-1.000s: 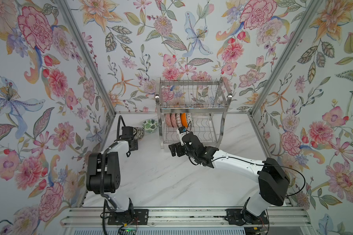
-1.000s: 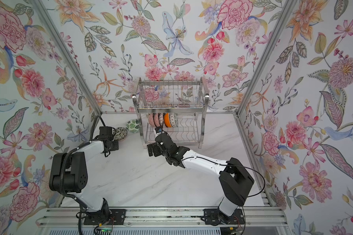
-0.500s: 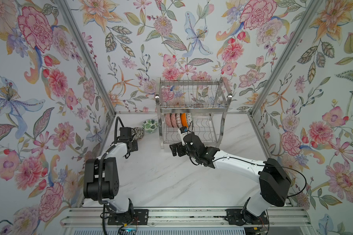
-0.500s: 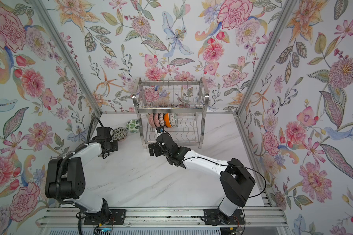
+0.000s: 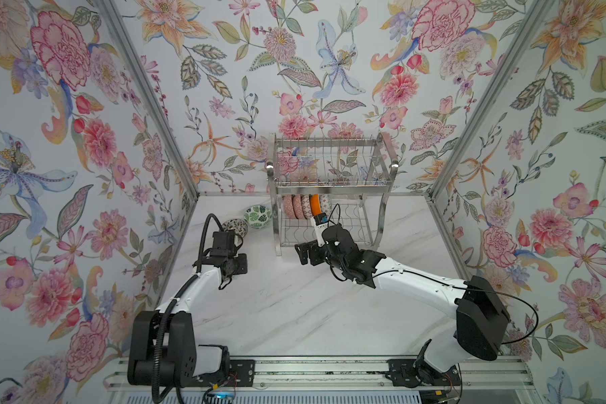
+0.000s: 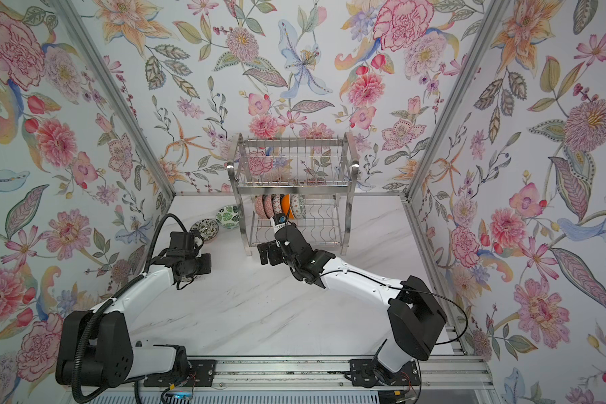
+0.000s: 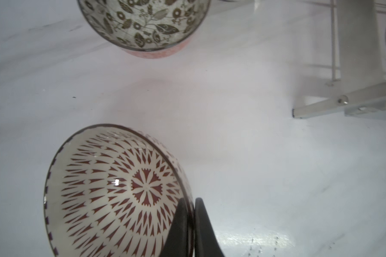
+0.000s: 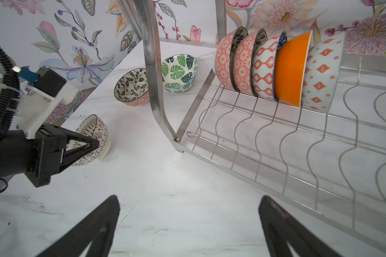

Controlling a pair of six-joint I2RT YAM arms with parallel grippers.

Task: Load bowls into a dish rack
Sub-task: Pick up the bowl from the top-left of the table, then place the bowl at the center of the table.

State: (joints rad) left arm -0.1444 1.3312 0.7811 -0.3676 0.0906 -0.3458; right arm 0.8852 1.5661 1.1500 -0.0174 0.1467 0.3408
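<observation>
At the far left, the left claw (image 7: 191, 204) is clamped on the rim of a ray-patterned bowl (image 7: 112, 195), with its 2 fingers (image 7: 178, 224) pinching the wall, 1 inside and 1 outside. The bowl is tipped, its mouth turned up and away from the rack and its foot low toward the rack. I cannot tell whether the foot touches the table (image 5: 277, 307).

Beyond it and apart, a black-and-white floral bowl (image 8: 132, 89) sits mouth up on the table. A green leaf bowl (image 8: 179, 72) sits next to it, just beside the rack's left leg.

The dish rack (image 5: 329, 190) stands at the back, its length running left to right. At the left end of its lower tier, a row of 5 bowls (image 8: 263, 66) stands on edge, packed together, with feet to the left and mouths to the right. The 4th is orange (image 8: 292, 69).

The right claw (image 8: 187, 224) hangs high over the table in front of the rack's left leg. Its jaws are spread wide and empty, near the row but apart from it.
</observation>
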